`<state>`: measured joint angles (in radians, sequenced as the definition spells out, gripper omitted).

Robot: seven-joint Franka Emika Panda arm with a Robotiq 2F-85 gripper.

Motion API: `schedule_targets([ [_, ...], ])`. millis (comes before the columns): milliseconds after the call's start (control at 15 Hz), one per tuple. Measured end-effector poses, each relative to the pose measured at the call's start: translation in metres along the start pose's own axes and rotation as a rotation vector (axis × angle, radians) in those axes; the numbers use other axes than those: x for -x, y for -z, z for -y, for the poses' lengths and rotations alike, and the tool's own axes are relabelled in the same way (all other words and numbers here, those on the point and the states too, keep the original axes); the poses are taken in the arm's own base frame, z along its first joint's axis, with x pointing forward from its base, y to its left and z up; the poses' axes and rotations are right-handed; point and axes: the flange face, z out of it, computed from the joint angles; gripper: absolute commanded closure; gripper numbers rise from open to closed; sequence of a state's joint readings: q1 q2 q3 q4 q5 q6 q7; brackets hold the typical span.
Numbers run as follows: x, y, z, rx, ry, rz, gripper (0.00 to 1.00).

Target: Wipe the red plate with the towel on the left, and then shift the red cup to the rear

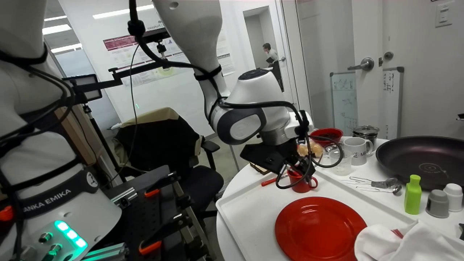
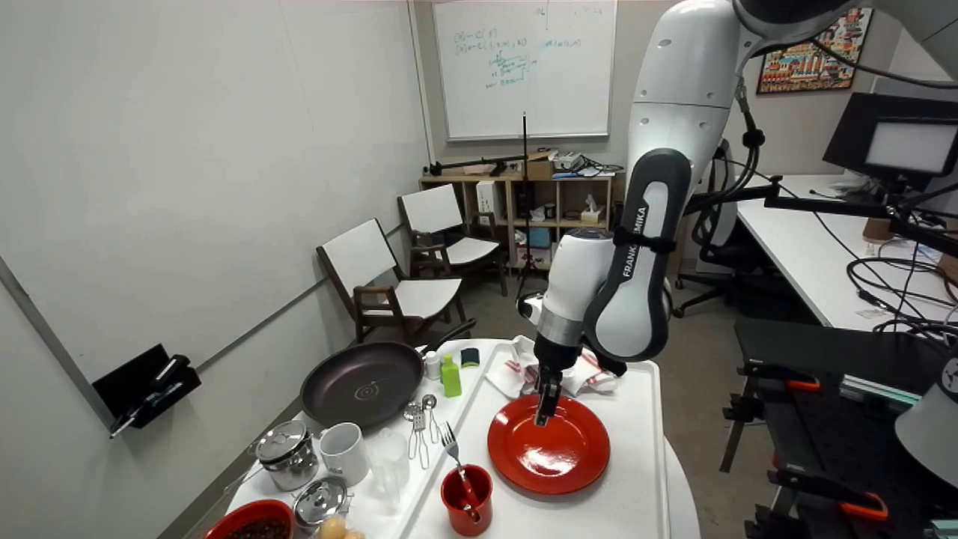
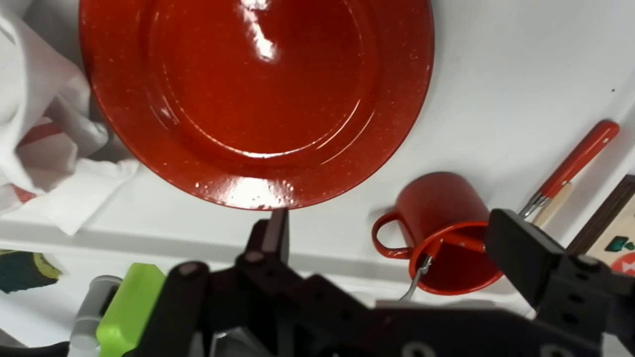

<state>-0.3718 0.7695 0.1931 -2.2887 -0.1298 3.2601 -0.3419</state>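
Observation:
The red plate (image 1: 319,232) (image 2: 550,460) (image 3: 263,99) lies flat on the white tray. Folded against its side is the towel (image 1: 409,244) (image 2: 595,382) (image 3: 44,129), white with red stripes. On the plate's opposite side stands the red cup (image 1: 300,187) (image 2: 470,518) (image 3: 439,203), upright, with a fork (image 2: 450,443) leaning in it. My gripper (image 2: 548,410) (image 3: 390,220) hangs above the tray with its fingers (image 3: 521,248) wide apart and holding nothing. In the wrist view the cup shows below, between the fingertips.
A red-handled utensil (image 1: 270,181) (image 3: 578,161) lies by the cup. Beyond the tray (image 1: 235,206) stand a large pan (image 2: 359,385), a green bottle (image 1: 412,195), a white mug (image 2: 344,453), a clear glass (image 2: 389,457), metal utensils (image 2: 419,430) and a red bowl (image 1: 328,134).

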Motion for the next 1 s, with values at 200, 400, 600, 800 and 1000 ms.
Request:
schedule_targets([
  [200,0.007,-0.001,0.024,0.000,0.046,0.039,0.00],
  [400,0.007,0.000,0.049,-0.001,0.085,0.082,0.00],
  [600,0.004,0.002,0.075,-0.016,0.114,0.108,0.00],
  [800,0.004,0.001,0.102,-0.054,0.130,0.122,0.00],
  [1000,0.002,0.002,0.127,-0.093,0.130,0.116,0.00],
])
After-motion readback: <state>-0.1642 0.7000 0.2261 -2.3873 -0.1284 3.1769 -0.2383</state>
